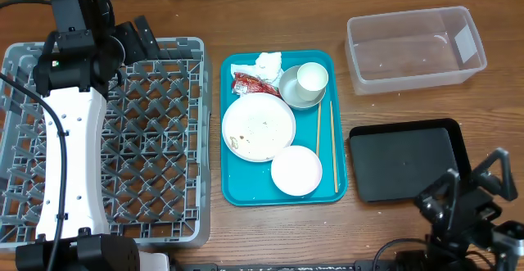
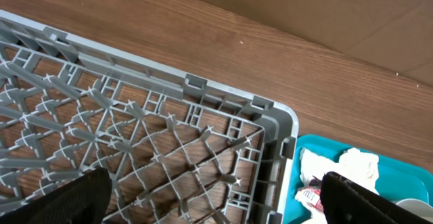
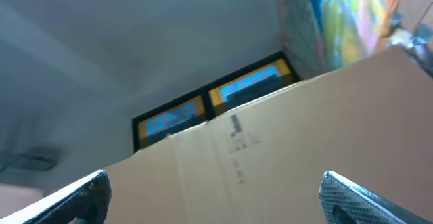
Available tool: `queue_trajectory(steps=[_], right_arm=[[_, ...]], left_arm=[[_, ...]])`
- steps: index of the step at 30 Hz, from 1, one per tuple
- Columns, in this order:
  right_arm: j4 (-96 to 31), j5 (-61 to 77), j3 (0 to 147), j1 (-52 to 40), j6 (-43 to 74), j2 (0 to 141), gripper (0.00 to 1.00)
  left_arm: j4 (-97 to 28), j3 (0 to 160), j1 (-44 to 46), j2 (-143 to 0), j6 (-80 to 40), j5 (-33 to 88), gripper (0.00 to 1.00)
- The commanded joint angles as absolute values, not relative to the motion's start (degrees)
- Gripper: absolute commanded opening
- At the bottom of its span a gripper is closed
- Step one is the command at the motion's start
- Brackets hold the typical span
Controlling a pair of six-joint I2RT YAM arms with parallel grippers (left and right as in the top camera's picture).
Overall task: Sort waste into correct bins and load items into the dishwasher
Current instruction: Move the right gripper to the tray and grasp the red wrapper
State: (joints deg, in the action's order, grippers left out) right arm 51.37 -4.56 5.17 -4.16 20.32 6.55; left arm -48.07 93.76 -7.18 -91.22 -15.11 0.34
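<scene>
Closest to the overhead lens, the white-and-black left arm is stretched over the large square grey plastic dish rack (image 1: 196, 140), and the left hand (image 1: 155, 40) is held fully spread above the rack's far right corner, with nothing gripped. Beside the rack, a teal serving tray (image 1: 233, 185) is laid on the wooden bench (image 1: 270, 238). On it are seen a crumpled white paper napkin (image 1: 268, 62), a red-and-white snack wrapper (image 1: 250, 83), a white cup (image 1: 312, 77) set in a grey bowl (image 1: 288, 92), a round white-pink plate (image 1: 259, 126) dotted with whitish food scraps (image 1: 246, 144), a small white-pink bowl (image 1: 296, 171) and thin wooden chopsticks (image 1: 334, 148). Further right, a clear rectangular plastic tub (image 1: 360, 66) and a shallow black rectangular tray (image 1: 405, 160) are placed. Just beside that tray's near corner, the right hand (image 1: 475, 177) is likewise spread wide and empty.
</scene>
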Motion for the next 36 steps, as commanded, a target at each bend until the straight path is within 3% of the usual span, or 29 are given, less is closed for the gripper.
queue_trajectory(steps=[1,6,13,17,19,23,27,30,36], right_arm=[[51.7,-7.5,13.7,-4.5,20.8,14.5,1.00],[44.4,0.4,30.3,-4.5,15.2,33.4,1.00],[18.5,31.9,58.8,-4.5,12.3,63.0,1.00],[23.5,48.2,65.1,-5.0,19.5,76.2,1.00],[26.2,48.1,67.1,-6.0,25.5,81.3,1.00],[22.2,46.3,72.0,-9.0,24.1,88.6,1.00],[0.4,37.1,82.6,-12.2,13.5,93.3,1.00],[-20.7,19.9,95.5,-16.1,7.8,97.5,1.00],[-45.2,6.4,118.2,-23.2,1.3,106.9,1.00]], left_arm=[[-48.0,95.2,-7.1,-91.1,-15.9,-0.2,1.00],[-48.0,95.2,-7.1,-91.1,-15.9,-0.2,1.00],[-48.0,95.2,-7.1,-91.1,-15.9,-0.2,1.00],[-48.0,95.2,-7.1,-91.1,-15.9,-0.2,1.00],[-48.0,95.2,-7.1,-91.1,-15.9,-0.2,1.00],[-48.0,95.2,-7.1,-91.1,-15.9,-0.2,1.00],[-48.0,95.2,-7.1,-91.1,-15.9,-0.2,1.00],[-48.0,95.2,-7.1,-91.1,-15.9,-0.2,1.00],[-48.0,95.2,-7.1,-91.1,-15.9,-0.2,1.00]])
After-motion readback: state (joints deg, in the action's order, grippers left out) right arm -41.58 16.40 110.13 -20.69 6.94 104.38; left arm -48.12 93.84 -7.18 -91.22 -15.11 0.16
